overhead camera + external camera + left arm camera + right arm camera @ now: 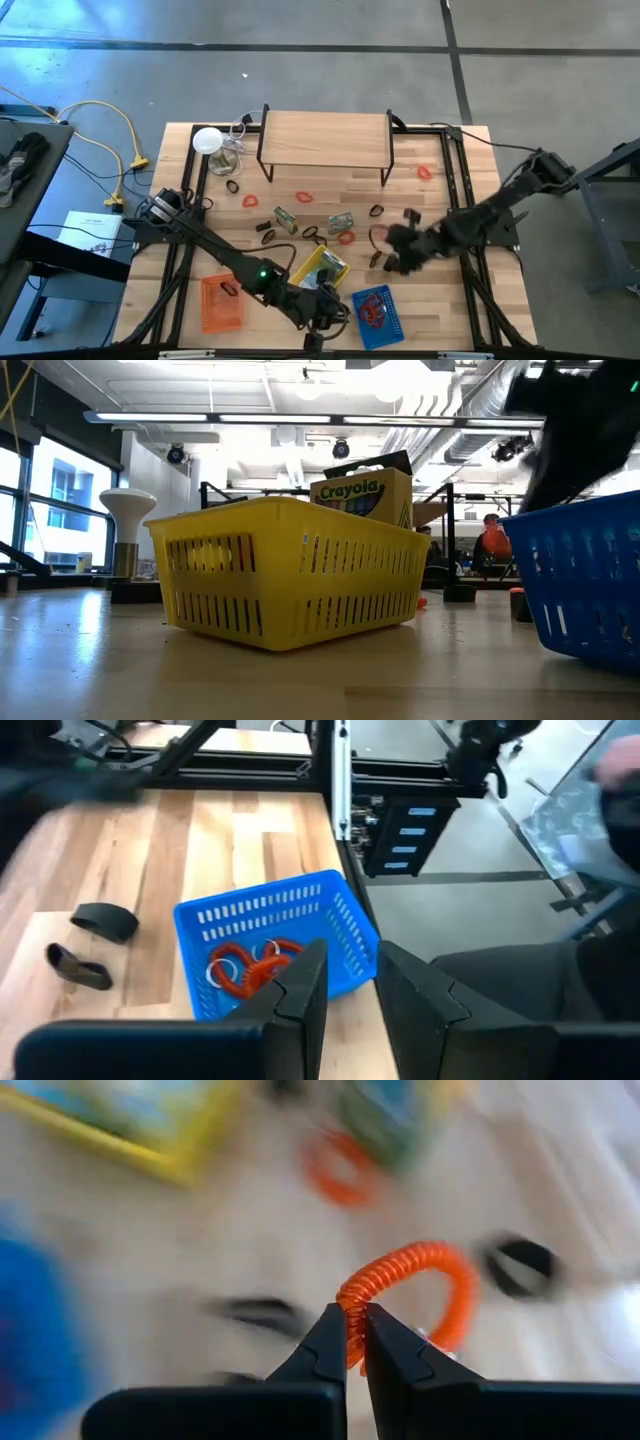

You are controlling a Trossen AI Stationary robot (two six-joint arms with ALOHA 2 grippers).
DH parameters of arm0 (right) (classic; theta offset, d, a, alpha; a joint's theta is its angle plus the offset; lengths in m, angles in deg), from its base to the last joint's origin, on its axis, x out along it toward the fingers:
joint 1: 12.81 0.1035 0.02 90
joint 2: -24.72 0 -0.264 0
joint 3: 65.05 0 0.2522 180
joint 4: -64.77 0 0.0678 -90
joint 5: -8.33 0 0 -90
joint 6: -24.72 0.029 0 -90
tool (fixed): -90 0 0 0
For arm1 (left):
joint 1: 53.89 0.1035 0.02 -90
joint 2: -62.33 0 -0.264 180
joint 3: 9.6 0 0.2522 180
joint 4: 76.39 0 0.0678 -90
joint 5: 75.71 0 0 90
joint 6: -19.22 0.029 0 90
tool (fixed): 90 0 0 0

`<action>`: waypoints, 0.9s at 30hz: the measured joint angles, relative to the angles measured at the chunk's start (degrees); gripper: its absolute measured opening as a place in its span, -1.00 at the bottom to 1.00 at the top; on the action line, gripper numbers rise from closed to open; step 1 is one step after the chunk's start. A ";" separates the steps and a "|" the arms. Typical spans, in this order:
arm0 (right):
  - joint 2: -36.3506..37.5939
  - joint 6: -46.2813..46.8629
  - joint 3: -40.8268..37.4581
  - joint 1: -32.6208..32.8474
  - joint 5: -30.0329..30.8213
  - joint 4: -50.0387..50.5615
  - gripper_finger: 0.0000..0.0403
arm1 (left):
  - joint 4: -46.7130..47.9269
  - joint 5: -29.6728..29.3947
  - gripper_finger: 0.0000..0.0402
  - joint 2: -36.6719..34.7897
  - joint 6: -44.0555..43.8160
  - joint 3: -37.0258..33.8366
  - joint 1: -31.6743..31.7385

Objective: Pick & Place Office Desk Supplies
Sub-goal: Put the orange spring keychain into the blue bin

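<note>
Right claw (355, 1342) is pinching an orange-red coiled loop (420, 1285) between its narrowed fingertips, right of centre in the high view, above the wooden desk (450, 300). Left claw (350, 995) is hovering just left of the blue basket (270, 910) at lower centre, fingers narrowly apart, holding nothing; similar loops are lying inside. Risk, as a judgement: the grip is catching only the coil's edge, so a fast swing could be flinging it loose; both arms converging on the basket could be colliding. More loops and black clips are lying scattered mid-desk. Room behind: open workshop, ceiling lights, a seated person far off.
</note>
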 joint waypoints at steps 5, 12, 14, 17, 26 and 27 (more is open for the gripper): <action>0.01 1.44 3.77 12.28 1.60 -10.98 -0.97 | 0.58 0.00 -0.57 0.00 0.00 0.00 1.15; -4.54 -0.02 3.87 25.37 2.99 -28.65 -0.97 | 1.31 0.00 -0.57 0.00 0.00 0.00 1.36; -7.85 0.19 3.85 26.94 5.22 -30.48 -0.97 | 1.38 0.00 -0.57 0.00 0.00 0.00 1.34; -13.15 1.87 3.85 26.72 7.26 -33.75 -0.97 | 1.34 0.00 -0.57 0.00 -0.01 0.00 1.34; -21.40 6.09 3.83 19.96 -6.89 -40.20 -0.75 | 1.20 0.00 -0.57 0.00 -0.31 0.00 1.36; -21.37 6.68 3.84 19.45 -7.70 -40.21 -0.69 | 1.20 0.00 -0.57 0.00 -0.33 0.00 1.34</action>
